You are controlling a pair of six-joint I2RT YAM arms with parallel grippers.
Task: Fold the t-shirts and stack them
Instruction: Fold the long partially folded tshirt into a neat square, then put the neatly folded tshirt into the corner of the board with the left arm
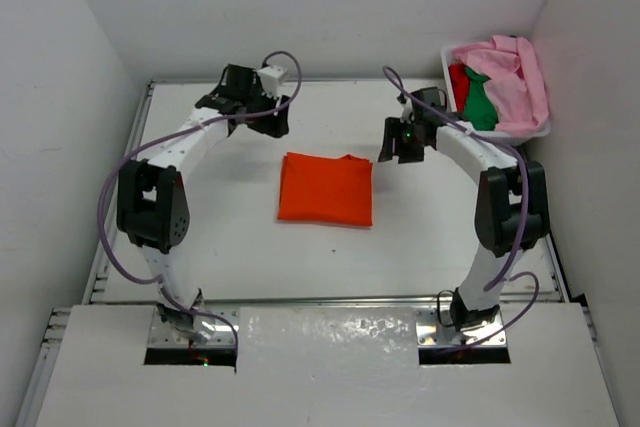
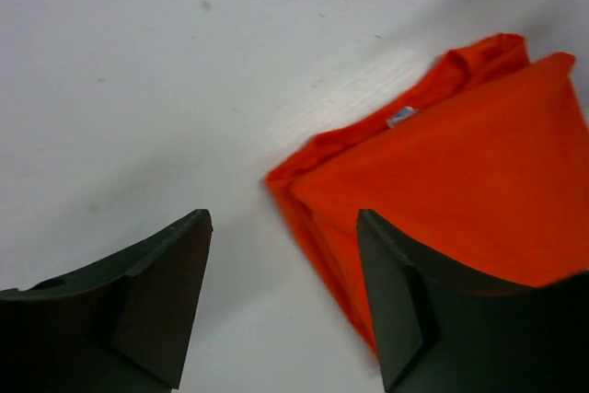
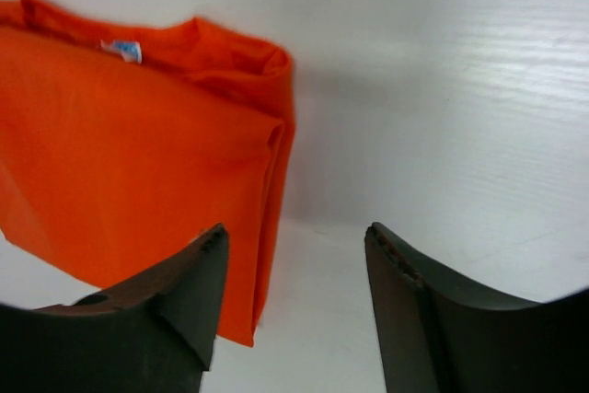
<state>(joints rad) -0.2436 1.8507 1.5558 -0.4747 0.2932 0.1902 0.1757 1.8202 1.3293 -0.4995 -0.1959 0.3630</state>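
A bright orange t-shirt (image 1: 326,188) lies folded into a flat square in the middle of the table; it also shows in the left wrist view (image 2: 460,172) and the right wrist view (image 3: 129,154). The pink t-shirt (image 1: 510,72), green t-shirt (image 1: 480,102) and red t-shirt (image 1: 457,82) are bunched in the white basket (image 1: 530,133) at the back right. My left gripper (image 1: 272,119) (image 2: 283,227) is open and empty above the table, behind and left of the orange shirt. My right gripper (image 1: 398,145) (image 3: 294,238) is open and empty just right of the shirt's far right corner.
White walls close in the table on the left, back and right. The basket stands in the back right corner against the right wall. Both arm bases sit at the near edge.
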